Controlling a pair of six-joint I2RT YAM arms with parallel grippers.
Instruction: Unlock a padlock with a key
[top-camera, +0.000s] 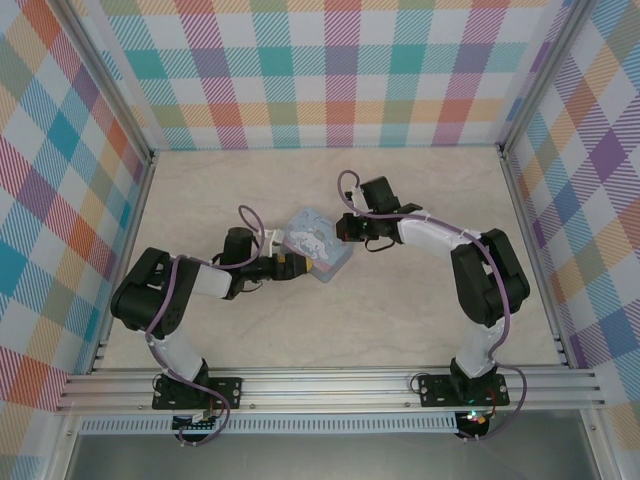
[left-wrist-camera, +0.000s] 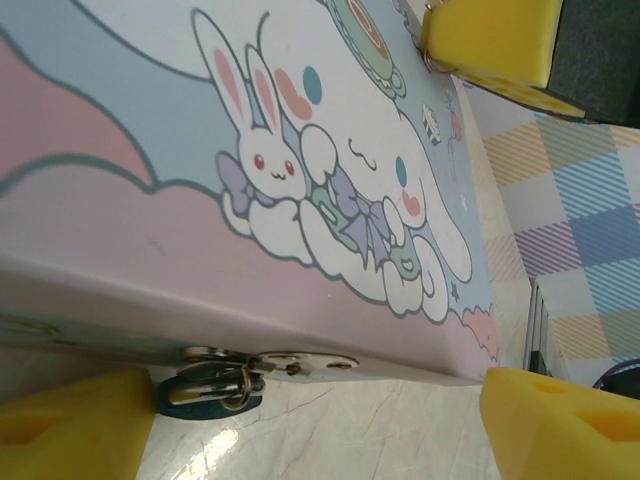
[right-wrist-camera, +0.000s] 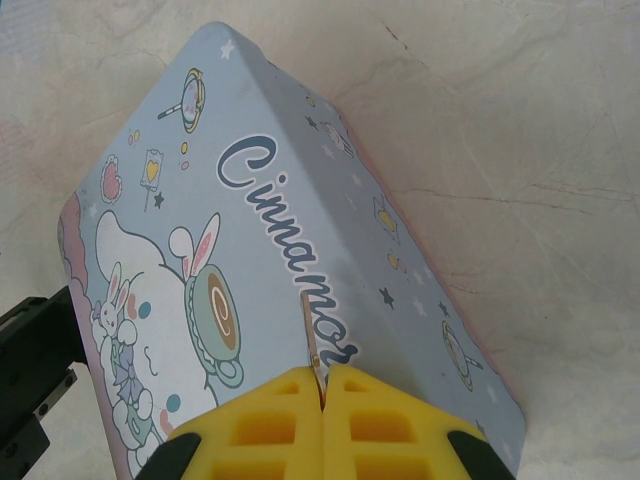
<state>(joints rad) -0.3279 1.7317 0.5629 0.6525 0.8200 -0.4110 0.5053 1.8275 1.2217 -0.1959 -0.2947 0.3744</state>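
Marbled tabletop (top-camera: 400, 330) inside plaid walls (top-camera: 330, 70) carries the cartoon tin (top-camera: 318, 248) at the centre of the top view; the left gripper (top-camera: 288, 266) stands wide, its yellow fingers (left-wrist-camera: 75, 425) in the lower corners of its wrist view; the padlock (left-wrist-camera: 208, 385) hangs from the tin's hasp (left-wrist-camera: 300, 360) at lower left, just beside one finger; the right gripper (right-wrist-camera: 325, 385) pinches the key (right-wrist-camera: 313, 335), a thin sliver over the lid.

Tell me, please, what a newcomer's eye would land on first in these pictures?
The cartoon-printed tin, in the middle of the top view. A small padlock hangs at its hasp, just before the open left gripper. The right gripper, shut, pinches a thin key over the tin.
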